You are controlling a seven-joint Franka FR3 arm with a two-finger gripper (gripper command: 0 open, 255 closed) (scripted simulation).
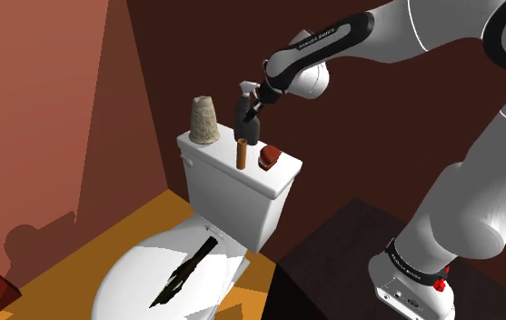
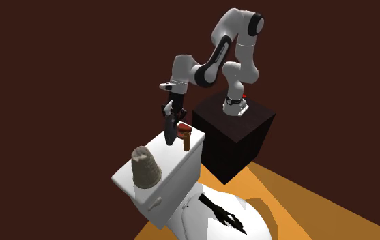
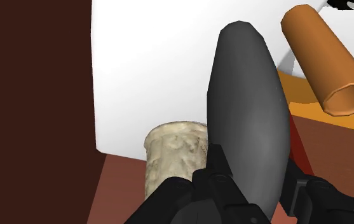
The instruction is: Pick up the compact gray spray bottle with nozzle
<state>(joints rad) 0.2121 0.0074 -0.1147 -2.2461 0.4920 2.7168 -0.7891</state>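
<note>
1 dark gray spray bottle (image 1: 246, 130), upright at the toilet tank (image 1: 233, 182) top, just beside 1 orange tube (image 1: 241, 155). Black gripper (image 1: 252, 109) pinching its body. Step judged: grasp made, lift pending. Next move calls for a straight rise, clear of the tube.

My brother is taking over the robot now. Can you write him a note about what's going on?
Gripper: shut on the dark gray spray bottle, at the toilet tank lid.
Also on the lid: orange tube, small red object, beige cone.
Done: bottle grasped.
Left: lift it straight up, clear of the tube. I cannot tell if it is off the lid yet.
</note>
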